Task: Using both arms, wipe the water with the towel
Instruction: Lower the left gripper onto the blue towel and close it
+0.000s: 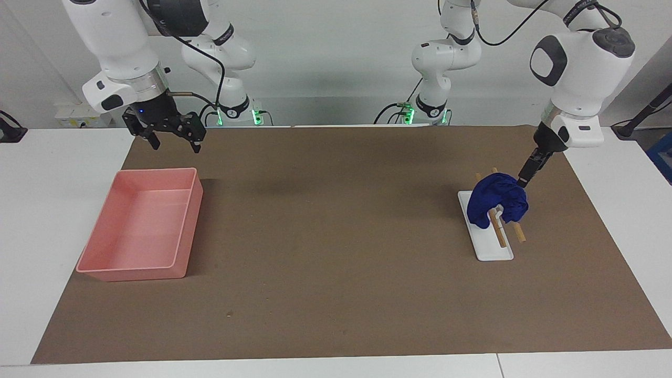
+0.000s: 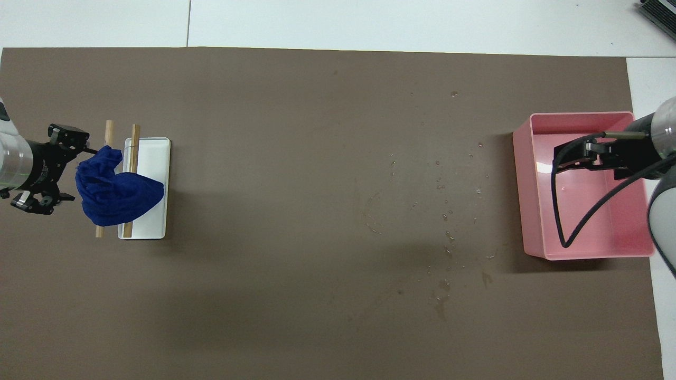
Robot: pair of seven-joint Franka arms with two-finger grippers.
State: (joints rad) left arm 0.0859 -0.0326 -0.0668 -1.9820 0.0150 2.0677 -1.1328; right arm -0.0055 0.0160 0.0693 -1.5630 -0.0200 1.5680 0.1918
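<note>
The deep blue towel (image 1: 496,199) (image 2: 113,192) hangs bunched over two wooden dowels (image 1: 501,236) of a small white rack (image 1: 493,251) (image 2: 154,169) toward the left arm's end of the table. My left gripper (image 1: 525,177) (image 2: 68,171) is in the air above the towel's edge, fingers spread open with nothing between them. Water droplets (image 2: 446,216) are scattered on the brown mat between the rack and the pink tray. My right gripper (image 1: 175,144) (image 2: 573,158) hangs open and empty above the middle of the pink tray.
The pink tray (image 1: 131,274) (image 2: 586,254) stands toward the right arm's end of the table. A brown mat (image 1: 336,236) covers most of the white table. A black cable (image 2: 565,232) loops down from the right wrist over the tray.
</note>
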